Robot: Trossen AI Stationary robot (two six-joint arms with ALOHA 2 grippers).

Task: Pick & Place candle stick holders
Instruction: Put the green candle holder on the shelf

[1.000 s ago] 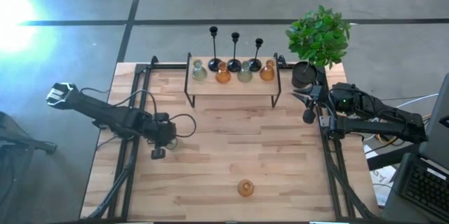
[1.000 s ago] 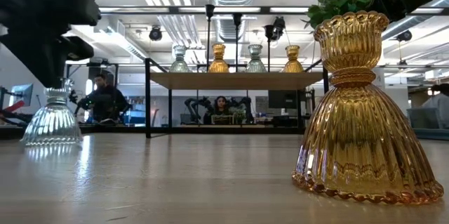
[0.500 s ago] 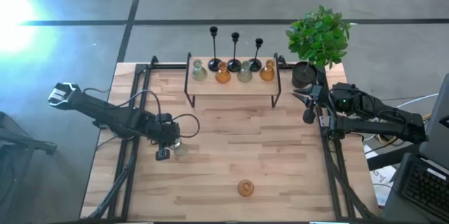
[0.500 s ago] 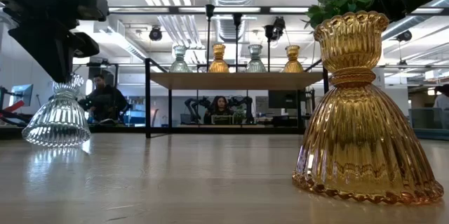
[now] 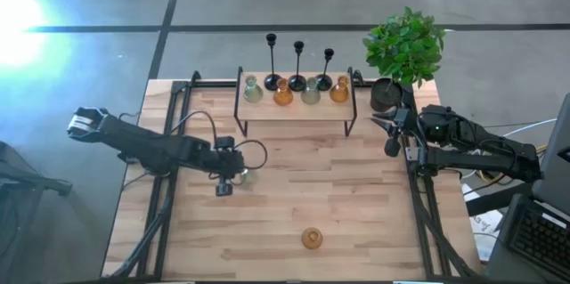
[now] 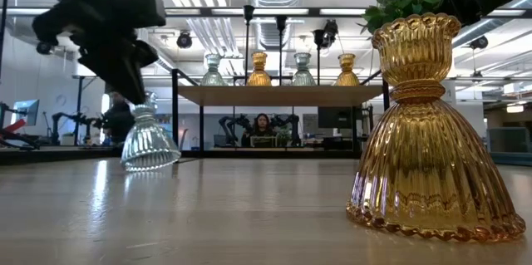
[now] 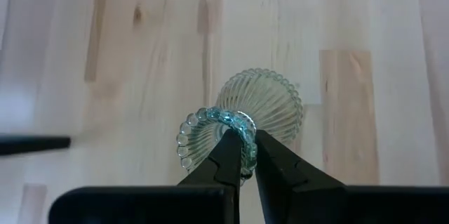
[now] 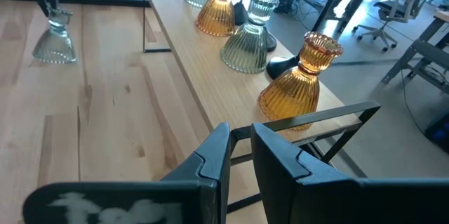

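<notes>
Left gripper (image 7: 242, 150) is over the left-centre of the counter (image 5: 294, 213), fingers (image 7: 223, 157) pinched closed on the scalloped top rim of a clear glass holder (image 6: 148, 136). That holder is ribbed, bell-shaped, narrow neck, beaded foot, faint green tint. In the low view it hangs tilted under the gripper; can't tell whether its foot touches the wood.

Amber holder (image 5: 311, 238) stands upright on its own near the front edge of the counter, well apart from both arms. Same ribbed bell shape, frilled cup on top, beaded foot.

Raised shelf (image 5: 296, 109) at the back of the counter carries four more glass holders in a row: pale green holder (image 5: 253, 90), amber shelf holder (image 5: 282, 93), second pale green holder (image 5: 310, 93), second amber shelf holder (image 5: 339, 90). All upright, just beside one another.

Three black candlesticks (image 5: 297, 63) stand behind that row, thin stems on domed round bases.

Right gripper (image 5: 392, 130) sits at the right edge of the counter near the shelf's end, holding nothing; its fingers (image 8: 210, 161) stand only slightly apart. Potted plant (image 5: 405, 48) at the back right corner.
</notes>
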